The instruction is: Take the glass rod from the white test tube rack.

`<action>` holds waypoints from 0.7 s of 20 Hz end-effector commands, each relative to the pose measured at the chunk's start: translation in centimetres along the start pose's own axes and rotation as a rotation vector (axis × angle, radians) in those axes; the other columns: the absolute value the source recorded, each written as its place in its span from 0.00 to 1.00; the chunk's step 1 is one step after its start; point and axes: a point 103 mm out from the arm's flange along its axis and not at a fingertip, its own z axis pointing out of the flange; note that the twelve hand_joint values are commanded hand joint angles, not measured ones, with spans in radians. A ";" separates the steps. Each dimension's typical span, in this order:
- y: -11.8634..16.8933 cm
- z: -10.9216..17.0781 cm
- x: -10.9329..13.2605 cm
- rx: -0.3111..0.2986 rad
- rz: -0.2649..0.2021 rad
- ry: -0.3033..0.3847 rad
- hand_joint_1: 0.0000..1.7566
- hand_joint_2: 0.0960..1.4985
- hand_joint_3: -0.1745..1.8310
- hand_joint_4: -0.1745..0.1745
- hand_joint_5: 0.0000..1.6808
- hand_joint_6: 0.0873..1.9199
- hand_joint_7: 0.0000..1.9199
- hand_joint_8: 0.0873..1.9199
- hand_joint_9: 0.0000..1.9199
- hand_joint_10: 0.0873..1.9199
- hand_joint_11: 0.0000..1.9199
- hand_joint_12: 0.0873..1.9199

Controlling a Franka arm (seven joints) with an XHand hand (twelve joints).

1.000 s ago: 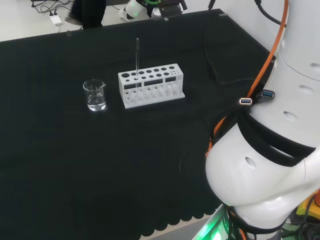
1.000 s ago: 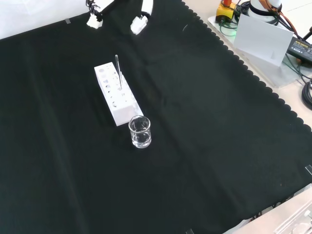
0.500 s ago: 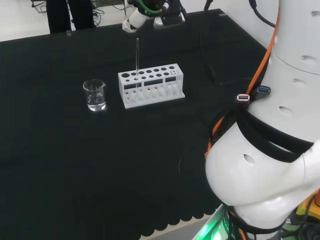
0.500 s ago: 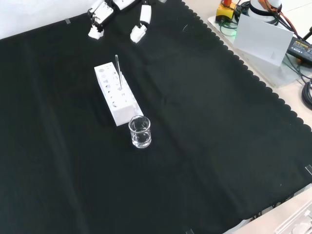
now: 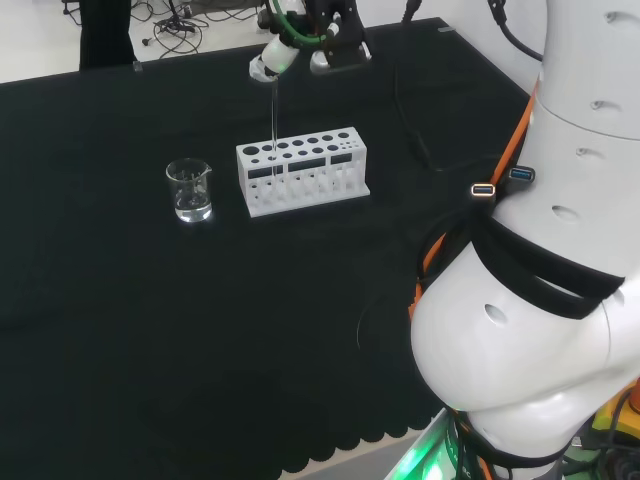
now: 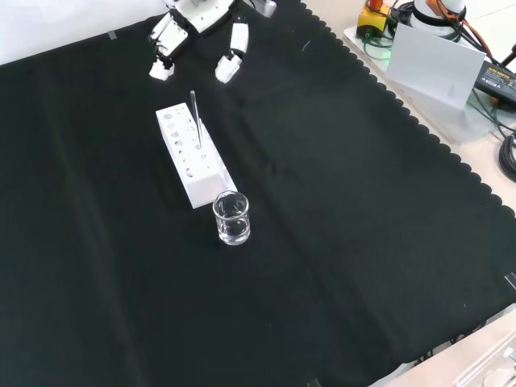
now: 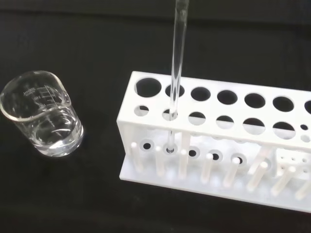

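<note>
A thin clear glass rod (image 5: 274,120) stands upright in a hole near the left end of the white test tube rack (image 5: 305,172) in the head view. The hand (image 5: 268,58) hovers open just above and behind the rod's top, apart from it. In the front view the hand (image 6: 200,10) comes in from the top, its fingers (image 6: 162,68) spread and straight, pointing at the rack (image 6: 193,161) and rod (image 6: 194,117). The wrist view looks down on the rod (image 7: 177,58) standing in the rack (image 7: 228,131).
A small clear beaker (image 5: 189,190) with a little liquid stands to the left of the rack in the head view; in the front view the beaker (image 6: 231,218) is just in front of the rack's near end. The arm's white links (image 5: 540,300) fill the head view's right.
The hand has come down and closer to the rod's top. Rack, rod and beaker have not moved.
</note>
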 end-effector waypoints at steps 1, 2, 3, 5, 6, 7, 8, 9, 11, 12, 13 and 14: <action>0.8 1.1 -0.6 0.003 -0.006 0.003 0.37 0.53 0.35 0.00 0.20 0.00 0.17 0.43 0.21 0.41 0.12 0.71; 0.9 1.3 -0.6 0.003 -0.009 0.005 0.37 0.53 0.35 0.00 0.21 0.00 0.18 0.43 0.22 0.41 0.12 0.71; 1.0 1.5 -0.6 0.005 -0.010 0.006 0.37 0.53 0.35 0.00 0.22 0.00 0.19 0.43 0.23 0.41 0.14 0.70; 1.1 2.0 -0.7 0.011 -0.013 0.005 0.37 0.53 0.35 0.00 0.23 0.00 0.20 0.43 0.25 0.41 0.15 0.70; 1.2 2.2 -0.7 0.015 -0.014 0.008 0.37 0.54 0.35 0.00 0.24 0.00 0.21 0.43 0.25 0.40 0.16 0.70; 1.2 2.4 -0.8 0.019 -0.014 0.009 0.37 0.54 0.35 0.00 0.25 0.00 0.23 0.43 0.27 0.40 0.17 0.69; 1.3 2.6 -0.8 0.021 -0.020 0.005 0.37 0.54 0.35 0.00 0.27 0.00 0.24 0.43 0.28 0.40 0.19 0.69; 1.3 2.8 -0.8 0.013 -0.026 0.001 0.37 0.54 0.35 0.00 0.29 0.00 0.25 0.43 0.29 0.40 0.20 0.69; 1.4 3.0 -0.9 0.013 -0.030 0.003 0.38 0.54 0.35 0.00 0.31 0.04 0.28 0.43 0.32 0.39 0.22 0.68; 1.4 3.1 -0.9 0.013 -0.031 0.002 0.39 0.55 0.35 0.00 0.30 0.09 0.30 0.42 0.33 0.39 0.22 0.68; 1.6 3.2 -0.9 0.015 -0.032 0.003 0.39 0.55 0.35 0.00 0.29 0.15 0.31 0.43 0.34 0.39 0.23 0.68; 1.7 3.2 -0.9 0.016 -0.034 0.001 0.40 0.55 0.35 0.00 0.27 0.21 0.32 0.43 0.35 0.39 0.24 0.68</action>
